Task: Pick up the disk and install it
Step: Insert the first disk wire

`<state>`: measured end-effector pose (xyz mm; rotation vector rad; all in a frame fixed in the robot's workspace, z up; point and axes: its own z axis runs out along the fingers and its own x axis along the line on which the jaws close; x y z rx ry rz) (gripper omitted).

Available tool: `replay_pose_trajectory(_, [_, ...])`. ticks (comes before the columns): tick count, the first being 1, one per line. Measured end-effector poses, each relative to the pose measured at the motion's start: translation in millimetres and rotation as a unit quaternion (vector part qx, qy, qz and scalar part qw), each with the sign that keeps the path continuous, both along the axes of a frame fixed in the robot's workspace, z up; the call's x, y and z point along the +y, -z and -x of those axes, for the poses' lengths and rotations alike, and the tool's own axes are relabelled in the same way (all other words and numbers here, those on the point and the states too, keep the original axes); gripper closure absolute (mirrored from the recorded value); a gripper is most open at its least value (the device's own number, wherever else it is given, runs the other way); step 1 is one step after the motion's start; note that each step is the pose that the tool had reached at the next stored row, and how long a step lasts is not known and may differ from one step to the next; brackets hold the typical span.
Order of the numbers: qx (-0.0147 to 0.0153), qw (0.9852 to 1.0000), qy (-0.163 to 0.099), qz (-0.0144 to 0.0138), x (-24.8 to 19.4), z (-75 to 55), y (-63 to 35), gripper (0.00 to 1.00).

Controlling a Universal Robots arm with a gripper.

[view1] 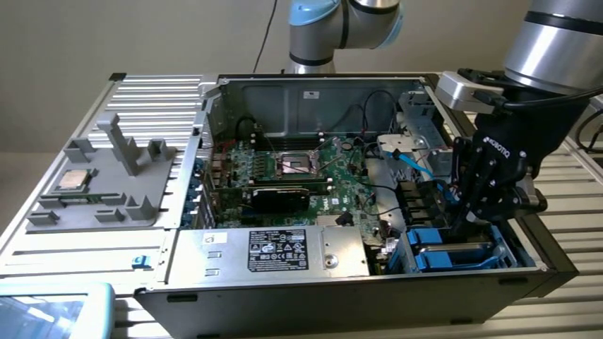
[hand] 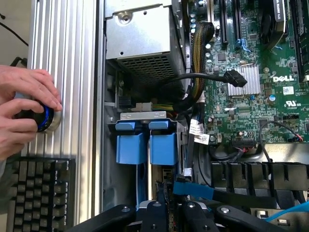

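**Exterior view, from its left to its right.** A grey fixture tray point(view1: 113, 176) lies on the slatted bench point(view1: 151, 92). It carries a small square CPU chip point(view1: 73, 181) in a shallow recess. Two of its upright holders hold a memory stick, which suggests it is a staging rack for parts.

Beside it the computer case point(view1: 282, 95) lies on its side with the open face upward, so the arm can reach in from above. Inside, a silver box with a black label point(view1: 273, 251) fills the near corner. The motherboard point(view1: 311, 169) lies flat behind it, its socket exposed.

At the right end of the case, the disk point(view1: 450, 253) sits in its blue carrier frame within the drive bay point(hand: 140, 115). It stands on edge, probably because the bay takes drives edgewise. The black gripper point(view1: 468, 227) reaches down into this corner. Its jaws are drawn narrow and appear closed on the thin disk. This hold puts the fingers below the rim of the bay walls. How deeply the disk is seated cannot be told.

**Wrist view.** The gripper looks along the disk into the bay, and a blue cable point(hand: 193, 188) crosses close by. On the bench outside the case, a person's hand point(hand: 24, 104) grips a blue-ringed knob point(hand: 46, 118) beside a keyboard point(hand: 38, 193). The knob's purpose cannot be determined.
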<state>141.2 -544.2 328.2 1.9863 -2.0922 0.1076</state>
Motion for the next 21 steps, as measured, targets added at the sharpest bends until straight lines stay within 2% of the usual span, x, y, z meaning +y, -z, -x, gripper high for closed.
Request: replay_pose_trajectory(21, [-0.0001,1.0,0.001,0.0001,-0.8,-1.9,0.1,0.84])
